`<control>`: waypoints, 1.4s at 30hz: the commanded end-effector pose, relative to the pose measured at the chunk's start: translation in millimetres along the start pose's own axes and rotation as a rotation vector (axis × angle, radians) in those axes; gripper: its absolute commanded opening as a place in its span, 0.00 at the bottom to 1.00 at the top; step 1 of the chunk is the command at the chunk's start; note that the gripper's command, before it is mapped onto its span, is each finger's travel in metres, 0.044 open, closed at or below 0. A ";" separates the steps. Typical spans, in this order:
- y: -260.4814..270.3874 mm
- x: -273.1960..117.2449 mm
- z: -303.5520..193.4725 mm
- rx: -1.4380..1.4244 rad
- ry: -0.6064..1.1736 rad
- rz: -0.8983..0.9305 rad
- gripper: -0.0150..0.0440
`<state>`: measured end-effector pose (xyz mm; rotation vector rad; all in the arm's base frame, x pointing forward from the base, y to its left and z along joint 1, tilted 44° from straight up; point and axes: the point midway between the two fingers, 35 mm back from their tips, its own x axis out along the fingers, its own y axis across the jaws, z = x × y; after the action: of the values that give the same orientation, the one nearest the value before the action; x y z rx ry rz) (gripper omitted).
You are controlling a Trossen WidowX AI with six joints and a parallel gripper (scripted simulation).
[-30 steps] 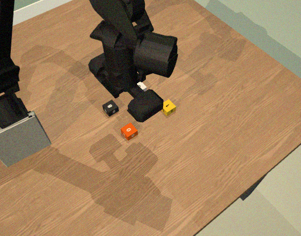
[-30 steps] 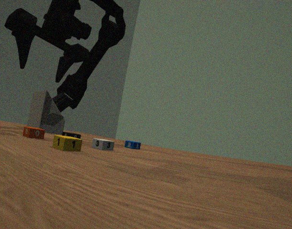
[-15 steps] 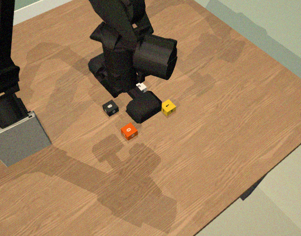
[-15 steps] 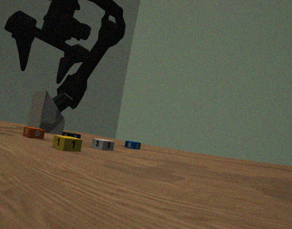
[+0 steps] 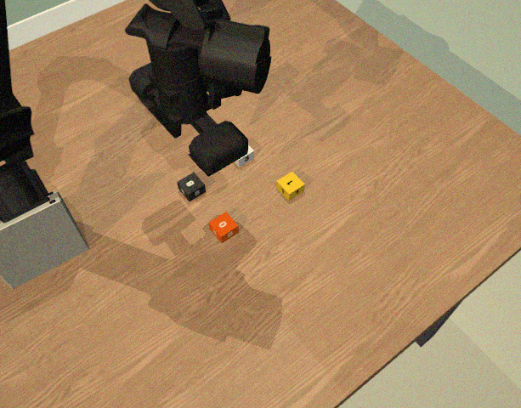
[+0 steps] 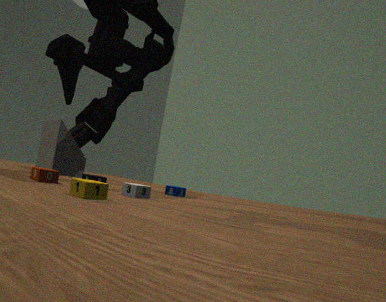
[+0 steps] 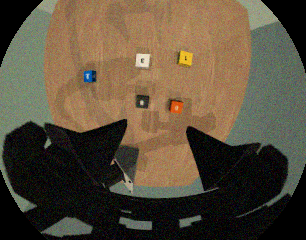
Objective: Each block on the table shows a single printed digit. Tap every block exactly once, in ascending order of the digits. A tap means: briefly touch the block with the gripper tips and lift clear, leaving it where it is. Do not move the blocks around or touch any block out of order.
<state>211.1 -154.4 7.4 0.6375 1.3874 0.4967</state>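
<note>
Orange block (image 7: 176, 107) with digit 0 lies on the counter (image 7: 213, 47), far below the spread, empty pincer (image 7: 156, 135).

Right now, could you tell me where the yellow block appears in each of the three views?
Top: yellow block, centre, right of the black block.
Exterior: lower left, nearest block, showing 1.
Wrist: upper middle, right of the white block.
Shared landmark: the orange block nearby.
</note>
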 end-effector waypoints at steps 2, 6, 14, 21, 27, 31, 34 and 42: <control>35.2 3.7 -3.0 0.001 0.002 0.007 0.93; 35.2 3.7 -3.0 0.001 0.002 0.007 0.93; 35.2 3.7 -3.0 0.001 0.002 0.007 0.93; 35.2 3.7 -3.0 0.001 0.002 0.007 0.93; 67.3 0.4 24.7 0.006 0.001 -0.009 0.93; 130.4 -0.4 58.4 0.005 -0.003 -0.011 0.93; 180.1 1.0 71.7 0.001 -0.003 0.006 0.93; 200.0 1.6 74.3 -0.001 -0.001 0.015 0.93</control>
<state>292.9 -18.6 141.0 0.6344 1.3833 0.5112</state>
